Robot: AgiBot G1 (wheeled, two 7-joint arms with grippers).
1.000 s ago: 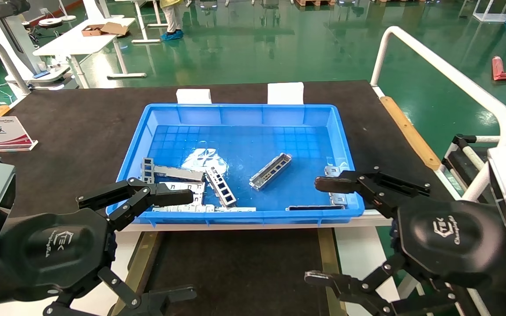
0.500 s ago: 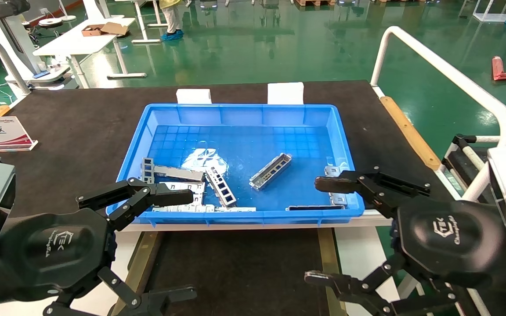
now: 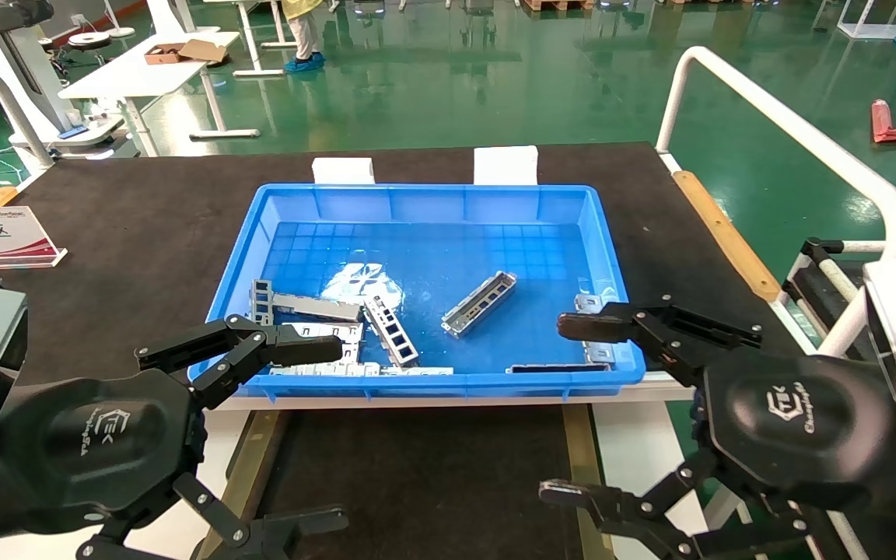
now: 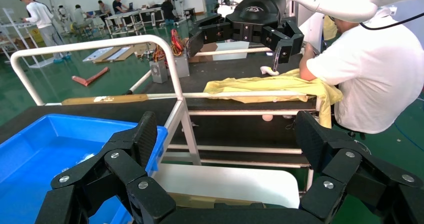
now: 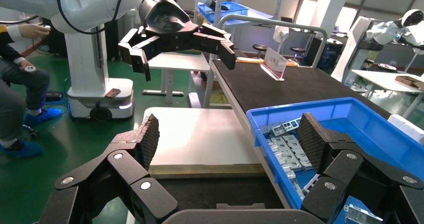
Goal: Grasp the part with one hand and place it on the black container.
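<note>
Head view, L to R, all placed w.r.t. the blue bin. Left gripper hangs off the bin's near-left corner, jaws spread wide, nothing between them; upper finger overlaps the bin's near rim, lower finger sits over the black container. The container lies just in front of the bin's near wall, brass-brown strips along its L and R edges. Inside the bin, near-left area: a cluster of flat silver plates and channel pieces. Bin centre-right: the part lies alone on the gridded floor, tilted diagonally, well apart from both grippers. Right gripper hovers off the bin's near-right corner, jaws spread wide, empty; upper finger overlaps the bin's right rim. Both wrist views confirm open, empty jaws: left gripper, right gripper, w/ the bin behind.
</note>
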